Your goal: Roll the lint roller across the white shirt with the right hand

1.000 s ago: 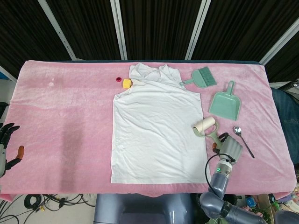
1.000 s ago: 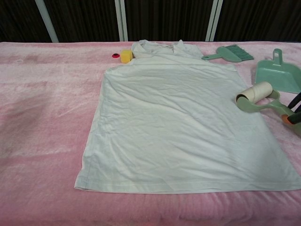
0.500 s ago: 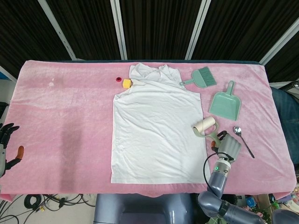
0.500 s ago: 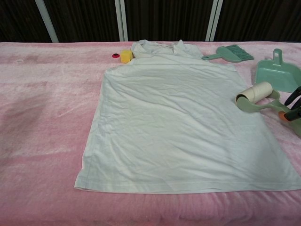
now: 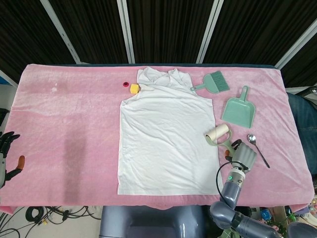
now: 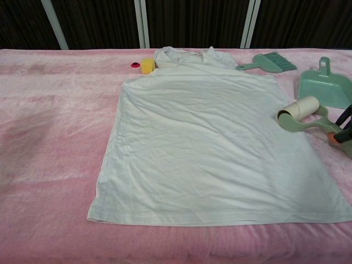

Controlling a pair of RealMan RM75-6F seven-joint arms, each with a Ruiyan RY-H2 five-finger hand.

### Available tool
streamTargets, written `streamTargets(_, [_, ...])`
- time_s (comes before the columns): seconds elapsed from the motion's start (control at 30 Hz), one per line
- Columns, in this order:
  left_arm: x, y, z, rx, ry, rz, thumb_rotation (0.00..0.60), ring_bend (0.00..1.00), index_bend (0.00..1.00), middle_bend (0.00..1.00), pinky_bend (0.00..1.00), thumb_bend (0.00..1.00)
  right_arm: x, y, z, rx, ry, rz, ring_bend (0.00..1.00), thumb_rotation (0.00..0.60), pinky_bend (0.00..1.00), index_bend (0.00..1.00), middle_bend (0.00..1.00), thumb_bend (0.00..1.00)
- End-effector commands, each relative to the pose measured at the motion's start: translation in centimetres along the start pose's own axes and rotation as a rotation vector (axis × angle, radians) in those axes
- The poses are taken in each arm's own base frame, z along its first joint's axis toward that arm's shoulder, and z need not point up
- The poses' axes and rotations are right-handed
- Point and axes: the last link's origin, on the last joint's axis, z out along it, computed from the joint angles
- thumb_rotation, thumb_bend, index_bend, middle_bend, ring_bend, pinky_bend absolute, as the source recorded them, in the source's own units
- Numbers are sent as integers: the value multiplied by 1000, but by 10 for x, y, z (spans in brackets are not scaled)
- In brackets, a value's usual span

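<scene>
The white shirt [image 5: 166, 141] [image 6: 212, 143] lies flat in the middle of the pink cloth, collar to the far side. The lint roller [image 5: 218, 134] [image 6: 300, 108], a cream roll in a pale green frame, lies across the shirt's right edge. Its handle runs back into my right hand [image 5: 241, 157], which grips the handle's end. In the chest view only the dark fingers [image 6: 345, 116] show at the right border, over the handle. My left hand [image 5: 6, 154] hangs at the far left off the table edge, fingers apart and holding nothing.
A green dustpan [image 5: 238, 110] and a green brush [image 5: 214, 82] lie beyond the roller. A spoon [image 5: 257, 148] rests right of my right hand. A yellow block [image 5: 133, 88] and a small red cap [image 5: 125, 84] sit by the shirt's collar.
The right hand's fingers have shifted slightly around the handle, and the roller has nudged a little. The left hand has not moved.
</scene>
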Motion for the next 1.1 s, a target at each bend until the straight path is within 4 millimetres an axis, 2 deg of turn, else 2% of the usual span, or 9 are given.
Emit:
streamTargets(0.03, [0, 0, 0, 0, -3, 0, 600, 55, 196, 143, 49, 424, 0, 0, 1, 3, 4, 5, 552, 600, 591, 551, 525, 303])
streamTargets(0.53, [0, -1, -1, 4, -23, -6, 600, 55, 204, 143, 52, 424, 7, 2, 9, 58, 61, 19, 622, 600, 664, 693, 631, 419])
streamTargets(0.9, [-1, 0, -2, 3, -44, -2, 600, 55, 204, 145, 58, 424, 32, 9, 26, 188, 63, 91, 640, 600, 686, 715, 650, 447])
streamTargets(1.1, [-1, 0, -2, 5, -46, -1, 600, 55, 204, 146, 60, 424, 53, 5, 34, 305, 38, 44, 645, 600, 693, 723, 656, 483])
